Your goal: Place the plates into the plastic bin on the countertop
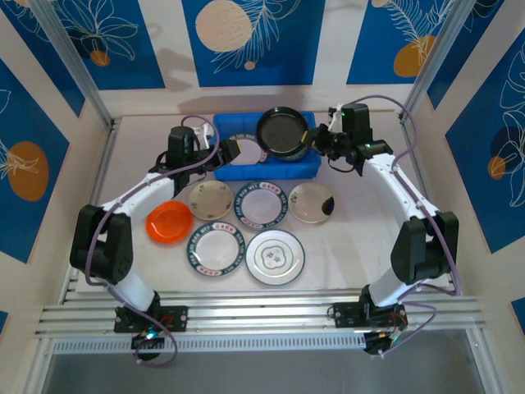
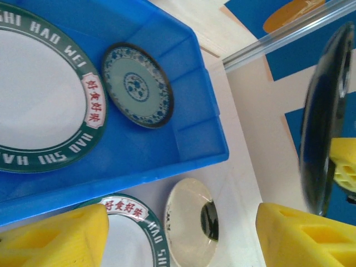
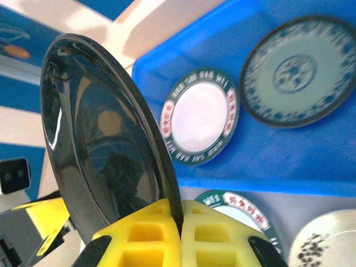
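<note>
My right gripper (image 3: 181, 219) is shut on the rim of the black plate (image 3: 105, 133), which hangs tilted over the blue plastic bin (image 1: 305, 167). Inside the bin (image 2: 183, 128) lie a green-rimmed white plate (image 2: 39, 89) and a teal-patterned plate (image 2: 137, 85). At the bin's left end my left gripper (image 1: 223, 156) stands open, nothing between its yellow fingers (image 2: 55, 236). Several plates rest on the countertop (image 1: 353, 238) in front of the bin: orange (image 1: 168, 222), patterned cream (image 1: 211, 199), green-rimmed (image 1: 261, 203), and cream with a dark spot (image 1: 312, 202).
Closer to the arm bases lie another green-rimmed plate (image 1: 216, 246) and a white plate with a grey rim (image 1: 276, 257). Aluminium rails (image 1: 246, 312) run along the near edge, and blue floral panels (image 1: 254, 41) wall in the back and sides.
</note>
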`<move>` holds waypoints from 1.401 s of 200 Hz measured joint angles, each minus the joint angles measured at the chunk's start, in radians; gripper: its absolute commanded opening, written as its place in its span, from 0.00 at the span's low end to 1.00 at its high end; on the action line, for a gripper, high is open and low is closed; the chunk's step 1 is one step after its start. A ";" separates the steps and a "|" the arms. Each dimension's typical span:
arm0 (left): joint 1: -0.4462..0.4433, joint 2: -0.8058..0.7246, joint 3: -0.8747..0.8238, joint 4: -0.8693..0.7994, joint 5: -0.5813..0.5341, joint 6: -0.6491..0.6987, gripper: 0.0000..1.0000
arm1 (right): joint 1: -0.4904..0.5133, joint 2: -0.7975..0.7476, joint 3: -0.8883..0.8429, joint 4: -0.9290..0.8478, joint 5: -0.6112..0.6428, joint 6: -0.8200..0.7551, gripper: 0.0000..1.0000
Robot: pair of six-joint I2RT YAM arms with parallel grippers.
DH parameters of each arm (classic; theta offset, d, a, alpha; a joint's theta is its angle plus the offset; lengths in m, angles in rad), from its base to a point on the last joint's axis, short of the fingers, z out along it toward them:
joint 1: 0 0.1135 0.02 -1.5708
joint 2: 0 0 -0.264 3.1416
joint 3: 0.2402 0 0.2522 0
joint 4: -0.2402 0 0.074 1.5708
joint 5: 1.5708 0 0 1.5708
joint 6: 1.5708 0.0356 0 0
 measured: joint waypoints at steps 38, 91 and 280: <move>-0.008 0.002 0.003 0.019 0.001 -0.011 0.68 | 0.050 0.026 0.005 0.000 -0.039 0.001 0.00; -0.006 0.025 0.019 0.026 -0.002 -0.019 0.64 | 0.076 0.062 0.050 -0.026 -0.007 0.000 0.00; -0.019 0.019 0.030 -0.006 -0.002 -0.010 0.58 | 0.120 0.159 0.077 -0.014 0.000 0.016 0.00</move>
